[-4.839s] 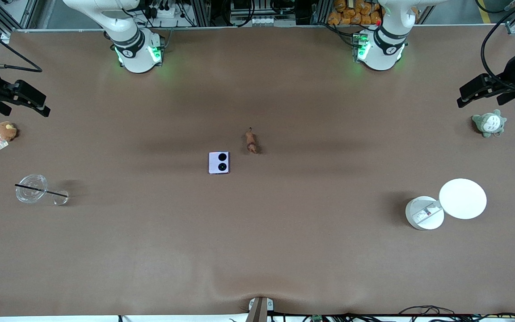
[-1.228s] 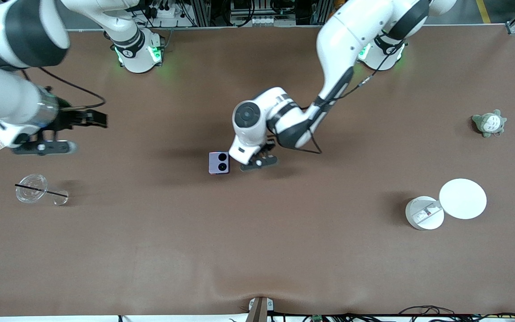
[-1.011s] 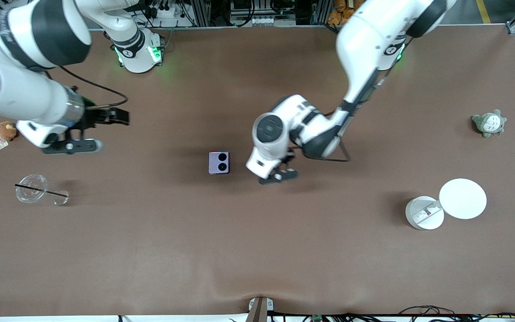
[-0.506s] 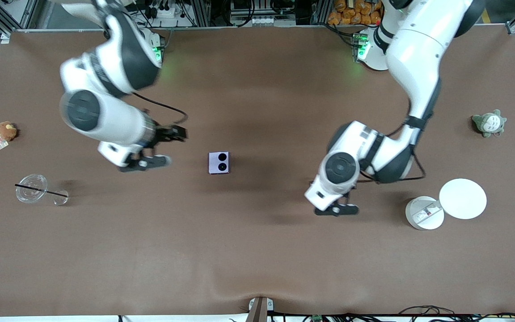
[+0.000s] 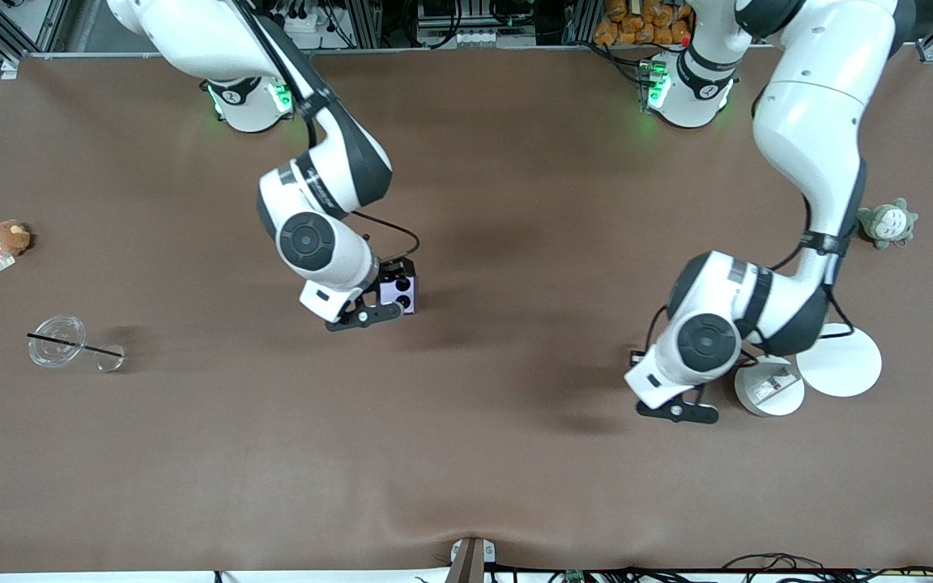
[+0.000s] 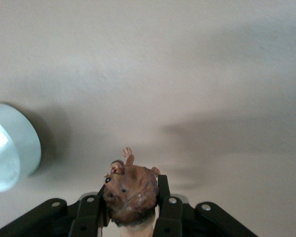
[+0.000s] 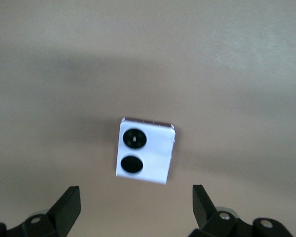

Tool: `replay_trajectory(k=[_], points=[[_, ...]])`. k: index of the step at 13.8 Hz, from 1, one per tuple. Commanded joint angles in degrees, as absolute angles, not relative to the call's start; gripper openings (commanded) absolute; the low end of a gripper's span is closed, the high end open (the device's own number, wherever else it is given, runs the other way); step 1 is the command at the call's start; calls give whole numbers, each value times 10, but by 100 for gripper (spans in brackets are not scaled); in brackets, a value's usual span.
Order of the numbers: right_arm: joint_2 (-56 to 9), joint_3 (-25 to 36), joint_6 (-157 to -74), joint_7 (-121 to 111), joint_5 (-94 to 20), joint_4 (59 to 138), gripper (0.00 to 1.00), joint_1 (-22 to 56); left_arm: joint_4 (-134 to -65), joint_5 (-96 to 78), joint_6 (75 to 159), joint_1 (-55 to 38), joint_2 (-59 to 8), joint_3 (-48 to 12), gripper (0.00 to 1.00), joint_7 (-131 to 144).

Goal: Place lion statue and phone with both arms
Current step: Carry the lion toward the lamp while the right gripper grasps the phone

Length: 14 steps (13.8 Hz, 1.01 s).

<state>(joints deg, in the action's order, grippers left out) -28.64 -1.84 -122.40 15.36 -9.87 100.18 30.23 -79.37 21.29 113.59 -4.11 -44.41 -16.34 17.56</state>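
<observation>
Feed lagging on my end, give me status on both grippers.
Left gripper shut on lion statue, up over the table beside the white container. Right gripper open over phone, phone flat on table. Nothing in the way.

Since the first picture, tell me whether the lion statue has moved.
Yes. The lion statue left its spot beside the phone; the left pincer holds it near the white container.

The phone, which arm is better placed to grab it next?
Right. The right gripper hangs over the phone with its fingers open, while the left gripper is shut on the lion statue.
</observation>
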Motion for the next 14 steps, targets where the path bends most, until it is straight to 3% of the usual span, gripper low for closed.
replay_trajectory(k=[1,5,14], points=[[-287,-13,-1301,161,-98,1064,100,308,-795,224,1185,-7,-468,-171,0,136],[-333,-13,-1353,230,-98,1063,100,330,-795,229,1215,22,-487,-170,0,95],[-358,-12,-1375,236,-97,1063,100,340,-797,250,1216,36,-490,-170,0,81]])
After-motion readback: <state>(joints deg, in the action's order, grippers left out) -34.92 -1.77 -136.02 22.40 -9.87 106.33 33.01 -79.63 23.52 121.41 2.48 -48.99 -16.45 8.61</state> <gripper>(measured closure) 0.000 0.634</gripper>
